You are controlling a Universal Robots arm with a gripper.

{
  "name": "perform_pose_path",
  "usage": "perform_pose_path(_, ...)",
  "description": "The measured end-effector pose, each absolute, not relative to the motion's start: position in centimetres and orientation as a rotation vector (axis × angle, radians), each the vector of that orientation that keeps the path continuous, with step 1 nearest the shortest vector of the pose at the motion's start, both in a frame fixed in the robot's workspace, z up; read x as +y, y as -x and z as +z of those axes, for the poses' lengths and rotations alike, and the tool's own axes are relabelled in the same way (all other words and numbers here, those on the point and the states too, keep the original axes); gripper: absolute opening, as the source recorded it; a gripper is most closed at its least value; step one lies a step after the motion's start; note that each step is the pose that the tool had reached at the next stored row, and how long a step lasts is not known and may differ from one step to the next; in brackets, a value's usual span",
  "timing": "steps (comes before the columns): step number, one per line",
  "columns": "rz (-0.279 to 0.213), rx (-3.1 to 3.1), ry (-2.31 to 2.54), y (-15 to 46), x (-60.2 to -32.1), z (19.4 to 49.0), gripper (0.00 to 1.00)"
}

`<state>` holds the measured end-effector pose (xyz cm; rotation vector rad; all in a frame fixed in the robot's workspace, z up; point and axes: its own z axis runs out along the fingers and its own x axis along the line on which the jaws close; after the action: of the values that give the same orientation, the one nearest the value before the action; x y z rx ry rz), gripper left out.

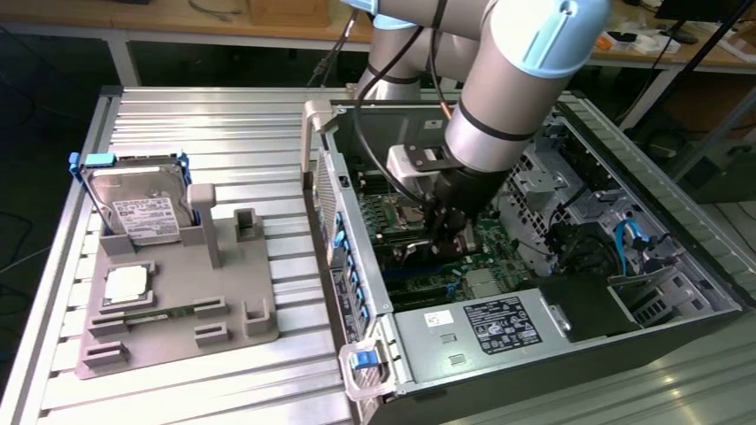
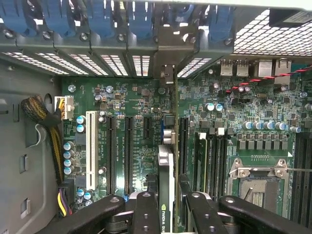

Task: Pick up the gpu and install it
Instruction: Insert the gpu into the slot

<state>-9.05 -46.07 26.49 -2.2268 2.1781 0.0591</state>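
The thin, flat, dark gpu card [image 2: 166,156] is pinched edge-on between the fingers of the black tool [image 2: 168,207] - held over the green motherboard [image 2: 122,117] - inside the open grey computer case [image 1: 688,241].

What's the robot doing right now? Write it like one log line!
gripper: shut on gpu | where: inside computer case, over motherboard | gpu: held edge-on

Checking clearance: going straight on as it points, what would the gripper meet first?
Likely the motherboard, near its slots, with the held gpu touching before the fingers; depth is unclear.
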Motion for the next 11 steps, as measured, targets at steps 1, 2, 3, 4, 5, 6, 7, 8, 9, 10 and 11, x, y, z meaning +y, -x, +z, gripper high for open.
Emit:
perform_pose_path(1,0.059,2.178,2.227,9.05,-46.03,26.49,0.27)
perform_pose_path(2,0.059,2.178,2.227,9.05,-45.99,26.49,0.27)
perform_pose_path(3,0.059,2.178,2.227,9.06,-45.95,26.49,0.27)
perform_pose_path(4,0.059,2.178,2.227,9.06,-45.93,26.5,0.27)
perform_pose_path(5,0.059,2.178,2.227,9.07,-45.93,26.5,0.27)
perform_pose_path(6,0.059,2.178,2.227,9.07,-45.93,26.5,0.27)
perform_pose_path(7,0.059,2.178,2.227,9.07,-45.93,26.5,0.27)
perform_pose_path(8,0.059,2.178,2.227,9.07,-45.92,26.52,0.27)
perform_pose_path(9,0.059,2.178,2.227,9.08,-45.93,26.55,0.27)
perform_pose_path(10,0.059,2.178,2.227,9.09,-45.93,26.61,0.27)
perform_pose_path(11,0.059,2.178,2.227,9.09,-45.92,26.62,0.27)
